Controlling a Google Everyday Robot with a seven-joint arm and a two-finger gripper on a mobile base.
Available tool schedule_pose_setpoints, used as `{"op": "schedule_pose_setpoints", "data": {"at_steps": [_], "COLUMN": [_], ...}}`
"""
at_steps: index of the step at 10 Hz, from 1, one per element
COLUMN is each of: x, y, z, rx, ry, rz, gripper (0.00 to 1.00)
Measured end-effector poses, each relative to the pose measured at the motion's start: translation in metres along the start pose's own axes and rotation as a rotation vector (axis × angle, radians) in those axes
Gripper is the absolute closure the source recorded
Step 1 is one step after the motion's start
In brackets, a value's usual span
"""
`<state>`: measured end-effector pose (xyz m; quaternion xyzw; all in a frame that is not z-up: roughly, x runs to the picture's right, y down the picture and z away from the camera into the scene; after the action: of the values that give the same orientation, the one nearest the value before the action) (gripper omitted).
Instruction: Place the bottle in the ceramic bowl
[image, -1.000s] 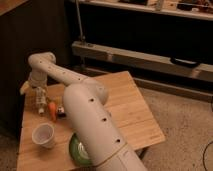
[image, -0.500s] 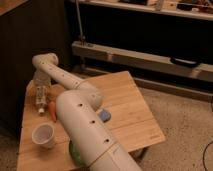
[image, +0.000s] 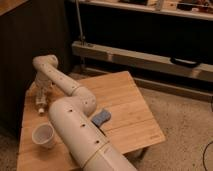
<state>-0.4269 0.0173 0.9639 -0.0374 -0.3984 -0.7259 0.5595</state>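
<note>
The small clear bottle (image: 40, 105) lies on the wooden table (image: 125, 100) near its left edge, white cap pointing toward the front. My gripper (image: 41, 92) is directly over the bottle's far end, at the end of the white arm (image: 75, 125) that runs from the bottom centre up to the left. The green ceramic bowl is hidden behind the thick arm segment in the foreground.
A white cup (image: 44, 135) stands at the front left of the table, just in front of the bottle. A blue sponge (image: 101, 118) lies mid-table, right of the arm. A dark wall is on the left and a metal rail (image: 145, 60) runs behind the table.
The gripper has moved right and down onto the bottle. The big arm segment has swung across, now covering the green bowl and the carrot and uncovering the blue sponge.
</note>
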Motion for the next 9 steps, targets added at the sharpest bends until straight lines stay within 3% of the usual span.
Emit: {"op": "schedule_pose_setpoints", "data": {"at_steps": [5, 7, 9], "x": [-0.009, -0.014, -0.025], "y": [0.01, 0.025, 0.041], "z": [-0.003, -0.012, -0.027], "rx": [-0.042, -0.063, 0.0], "ry": [-0.036, -0.03, 0.014], "rz": [0.031, 0.076, 0.11], "gripper": [0.67, 0.91, 1.0]}}
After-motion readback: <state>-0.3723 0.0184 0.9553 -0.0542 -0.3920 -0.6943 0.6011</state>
